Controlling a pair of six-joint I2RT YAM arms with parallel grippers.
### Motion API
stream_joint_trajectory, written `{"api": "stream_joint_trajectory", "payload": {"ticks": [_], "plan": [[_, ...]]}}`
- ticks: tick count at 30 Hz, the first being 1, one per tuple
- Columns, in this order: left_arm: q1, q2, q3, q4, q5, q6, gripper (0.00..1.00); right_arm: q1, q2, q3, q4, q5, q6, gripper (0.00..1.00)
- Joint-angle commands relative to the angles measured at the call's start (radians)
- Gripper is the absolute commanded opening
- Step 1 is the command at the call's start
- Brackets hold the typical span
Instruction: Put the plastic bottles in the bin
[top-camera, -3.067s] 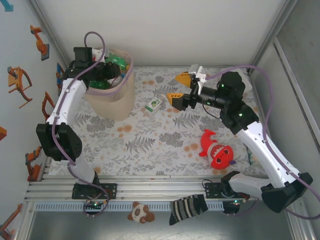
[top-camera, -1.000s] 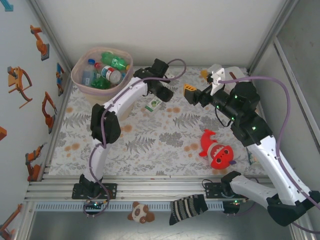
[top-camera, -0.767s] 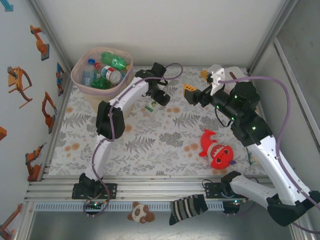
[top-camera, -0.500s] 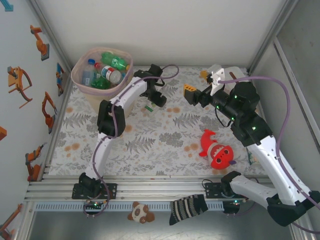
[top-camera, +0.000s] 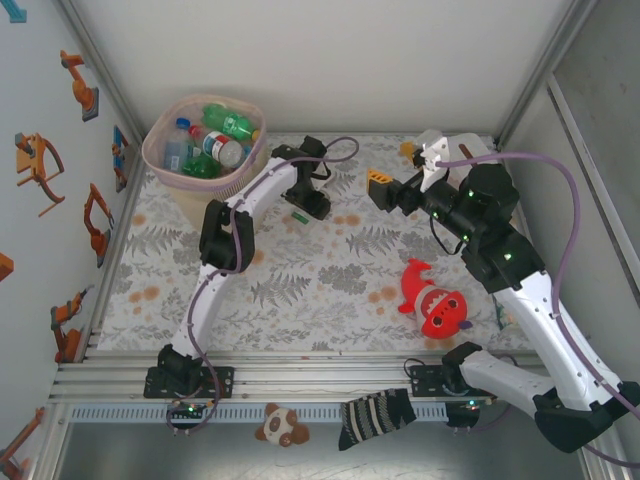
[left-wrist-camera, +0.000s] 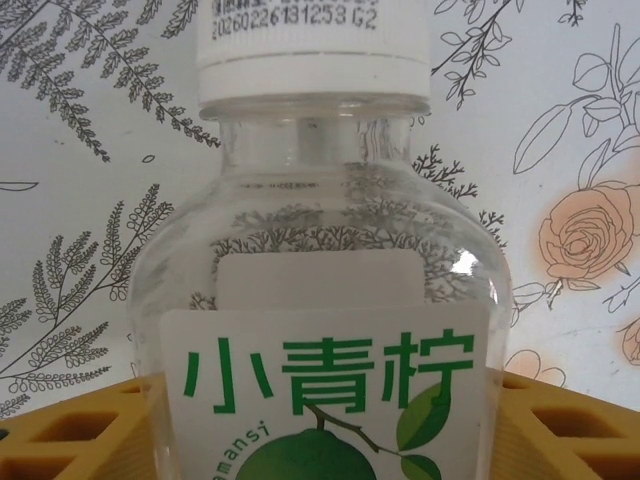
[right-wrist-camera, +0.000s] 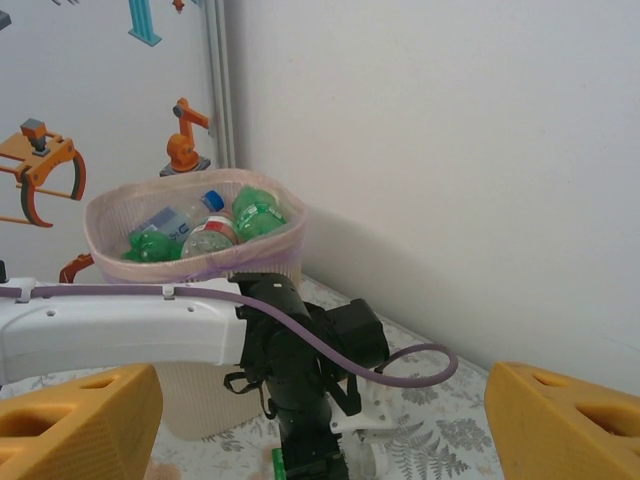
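A clear plastic bottle (left-wrist-camera: 320, 300) with a white cap and a green-white lime label lies on the flowered cloth. My left gripper (top-camera: 308, 205) is down over it, and its yellow fingers (left-wrist-camera: 60, 430) press against both sides of the label. Past the gripper, a green sliver of the bottle (top-camera: 297, 214) shows in the top view and a sliver of the same bottle (right-wrist-camera: 276, 465) in the right wrist view. The beige bin (top-camera: 192, 205) stands at the far left with several bottles (top-camera: 212, 140) inside its pink liner. My right gripper (top-camera: 392, 168) hovers open to the right, holding nothing.
A red shark plush (top-camera: 438, 305) lies on the cloth near the right arm. A striped sock (top-camera: 378, 415) and a small brown-and-white plush (top-camera: 280, 425) sit on the front rail. White walls close the back and both sides. The bin (right-wrist-camera: 200, 400) stands against the back corner.
The left arm left the bin, swung right and came down on the bottle, its fingers narrowing onto it. The right arm pulled back earlier and has held still over the last second.
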Motion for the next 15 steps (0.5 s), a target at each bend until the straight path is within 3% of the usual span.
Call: {"api": "stream_joint_trajectory", "payload": {"ticks": [1, 12, 15], "plan": [[-0.003, -0.051, 0.027, -0.029, -0.001, -0.001, 0.64, 0.007, -0.022, -0.004, 0.003, -0.001, -0.020, 0.83], [0.000, -0.279, 0.072, -0.030, 0.019, -0.016, 0.59, 0.007, -0.025, -0.006, 0.001, 0.005, -0.029, 0.83], [0.006, -0.343, 0.096, -0.032, 0.020, -0.037, 0.53, 0.007, -0.026, -0.006, 0.003, 0.007, -0.031, 0.83]]}}
